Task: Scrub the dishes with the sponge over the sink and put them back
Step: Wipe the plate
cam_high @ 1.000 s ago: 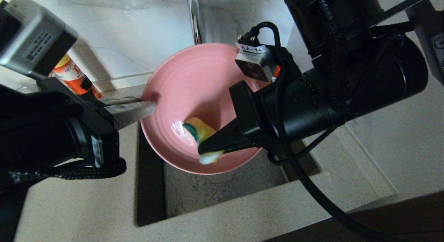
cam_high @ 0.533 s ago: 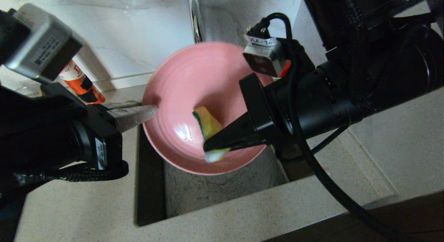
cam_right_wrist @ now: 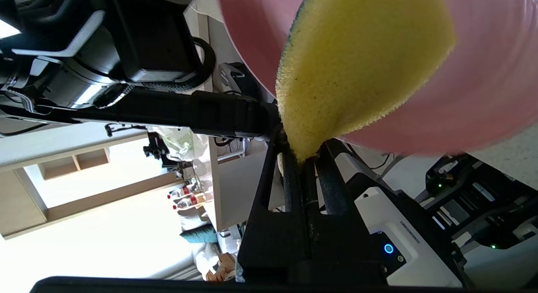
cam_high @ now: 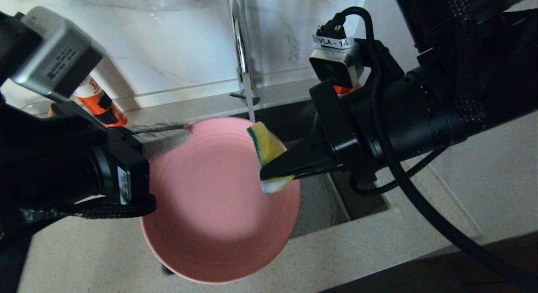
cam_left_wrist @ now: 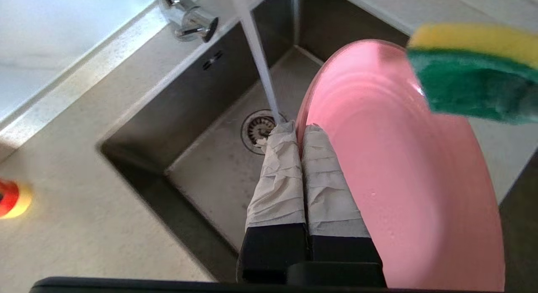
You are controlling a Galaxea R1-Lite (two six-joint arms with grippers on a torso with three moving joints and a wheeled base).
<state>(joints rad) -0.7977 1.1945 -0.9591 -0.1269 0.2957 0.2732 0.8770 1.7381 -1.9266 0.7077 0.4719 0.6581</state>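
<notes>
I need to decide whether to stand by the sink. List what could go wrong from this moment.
1. The left gripper pinches the pink plate only at its rim, so the wet plate could slip or swing into the sink.
2. The tap is running; the stream falls beside the plate's rim and may splash the gripper's wrapped fingers.
3. The right gripper squeezes the sponge near one end, so hard scrubbing could pull it free.
</notes>
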